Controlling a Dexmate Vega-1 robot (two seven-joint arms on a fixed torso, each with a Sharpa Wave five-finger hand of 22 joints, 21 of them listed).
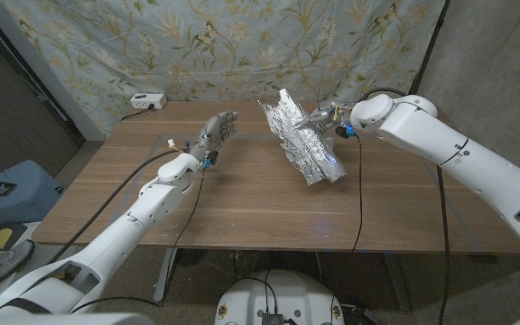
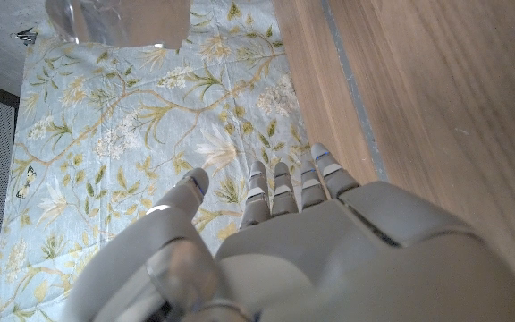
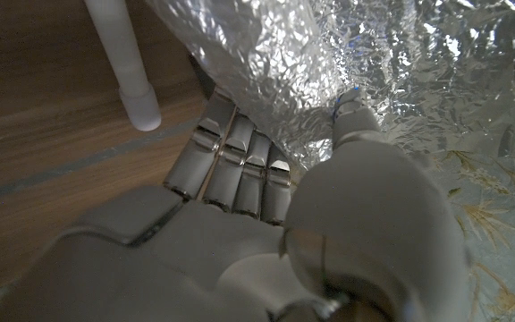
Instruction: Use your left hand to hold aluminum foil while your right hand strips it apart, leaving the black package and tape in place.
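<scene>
A wooden bench (image 1: 242, 194) stands before a floral curtain (image 1: 242, 45). A crumpled sheet of foil (image 1: 301, 144) stands right of the bench's middle, toward the back. The right robot hand (image 1: 323, 116) pinches the foil's right side between thumb and fingers. The left robot hand (image 1: 219, 129) hovers well apart from it, fingers spread, holding nothing. Pulling now, with the foil unsteadied, would likely drag the whole sheet rather than tear it.

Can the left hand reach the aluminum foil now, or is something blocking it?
Probably yes. The left hand is raised, holding nothing, and only bare table lies between it and the foil, which the right hand grips.
</scene>
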